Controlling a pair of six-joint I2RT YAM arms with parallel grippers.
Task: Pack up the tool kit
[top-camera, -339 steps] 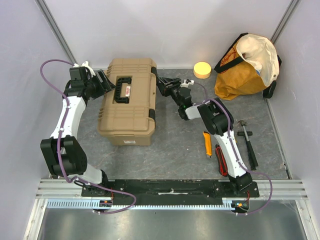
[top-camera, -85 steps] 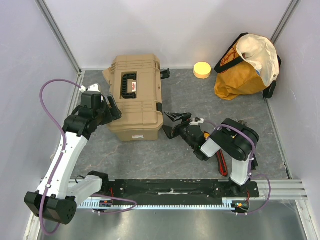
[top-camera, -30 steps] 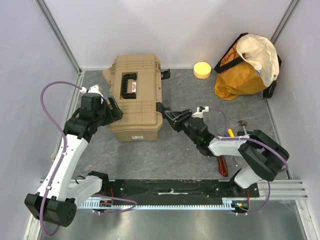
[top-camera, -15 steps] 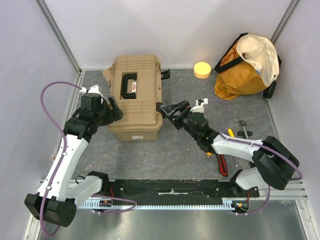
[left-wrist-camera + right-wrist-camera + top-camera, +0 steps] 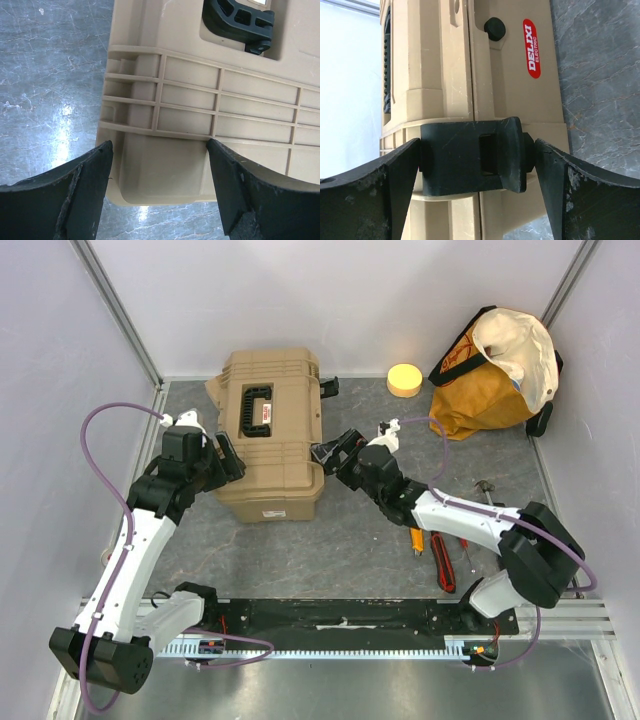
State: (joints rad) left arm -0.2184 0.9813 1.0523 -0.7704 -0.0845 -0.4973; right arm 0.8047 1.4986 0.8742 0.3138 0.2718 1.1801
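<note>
Wrist view only, tool kit latch between right gripper fingers

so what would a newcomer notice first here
A closed tan toolbox sits back left, with both arms at it: the right gripper stands open around its black side latch, the left gripper open at its near-left corner. An orange-yellow cloth bag slumps in the back right corner.
</note>
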